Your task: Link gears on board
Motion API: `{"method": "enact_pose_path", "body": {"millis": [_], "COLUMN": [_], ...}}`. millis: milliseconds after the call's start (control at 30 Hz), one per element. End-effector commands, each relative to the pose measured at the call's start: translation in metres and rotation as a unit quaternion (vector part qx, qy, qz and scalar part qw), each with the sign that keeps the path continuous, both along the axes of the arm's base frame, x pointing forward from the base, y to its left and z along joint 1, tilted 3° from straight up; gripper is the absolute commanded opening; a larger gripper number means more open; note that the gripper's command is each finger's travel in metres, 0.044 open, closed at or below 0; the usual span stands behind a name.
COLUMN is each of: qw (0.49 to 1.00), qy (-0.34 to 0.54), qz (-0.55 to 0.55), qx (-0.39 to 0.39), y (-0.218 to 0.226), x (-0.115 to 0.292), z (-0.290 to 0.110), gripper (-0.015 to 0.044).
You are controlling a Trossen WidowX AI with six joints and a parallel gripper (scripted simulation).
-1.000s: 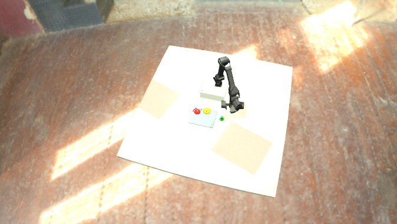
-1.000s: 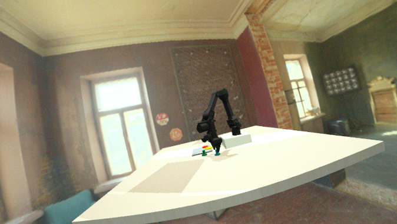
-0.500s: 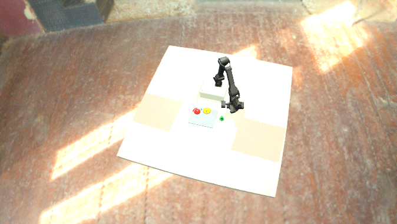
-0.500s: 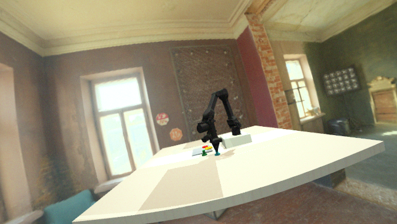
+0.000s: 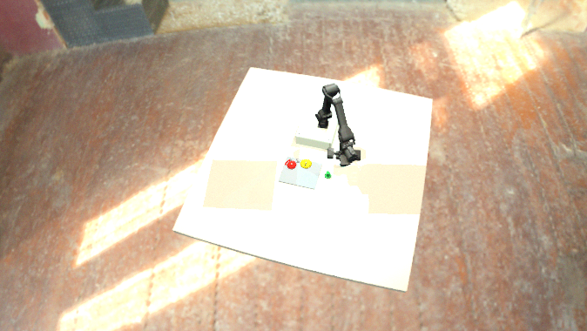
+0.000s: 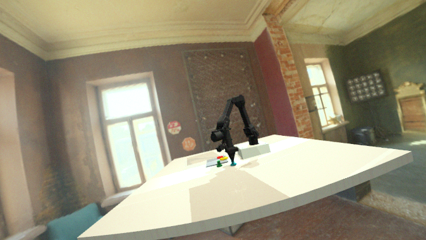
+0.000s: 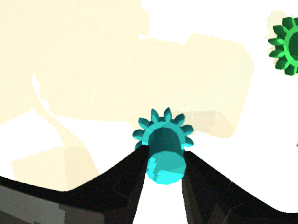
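My gripper [image 7: 165,155] [image 6: 232,160] is shut on the round handle of a teal gear [image 7: 162,131] [image 6: 233,164]. The teal gear is upright at the table surface, its teeth below the fingertips; the arm hides it in the top view. A green gear [image 5: 327,175] [image 6: 219,163] [image 7: 287,46] with a handle stands on the table between the board and the gripper. The grey board [image 5: 305,179] carries the red gear [image 5: 291,165] [image 6: 220,157] and the yellow gear [image 5: 306,164] [image 6: 224,158] near its back edge, with a small gap between them. Pegs are too small to tell clearly.
A pale box stands behind the board. The white table [image 5: 305,235] [image 6: 316,164] has patches of light and shade around the board and gears.
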State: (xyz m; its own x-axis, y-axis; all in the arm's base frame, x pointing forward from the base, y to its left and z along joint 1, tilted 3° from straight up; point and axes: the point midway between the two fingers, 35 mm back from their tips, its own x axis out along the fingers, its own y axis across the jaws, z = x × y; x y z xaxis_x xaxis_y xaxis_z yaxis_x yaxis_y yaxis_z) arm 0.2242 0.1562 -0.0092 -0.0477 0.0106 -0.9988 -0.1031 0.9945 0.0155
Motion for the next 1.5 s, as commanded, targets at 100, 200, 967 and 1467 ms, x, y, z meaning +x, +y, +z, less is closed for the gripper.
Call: {"method": "enact_pose_path", "body": {"millis": [100,200,967,1467], "qw": [1.000,1.000,1.000,1.000], "qy": [-0.007,-0.007,-0.008,-0.007], "qz": [-0.002,-0.002,-0.002,-0.002], "qx": [0.006,0.006,0.007,0.006], "y": [0.005,0.005,0.006,0.002], "x": [0.008,0.010,0.015,0.012], "z": [0.021,0.029,0.089,0.129], "gripper": [0.0000,0.0000,0.0000,0.0000]}}
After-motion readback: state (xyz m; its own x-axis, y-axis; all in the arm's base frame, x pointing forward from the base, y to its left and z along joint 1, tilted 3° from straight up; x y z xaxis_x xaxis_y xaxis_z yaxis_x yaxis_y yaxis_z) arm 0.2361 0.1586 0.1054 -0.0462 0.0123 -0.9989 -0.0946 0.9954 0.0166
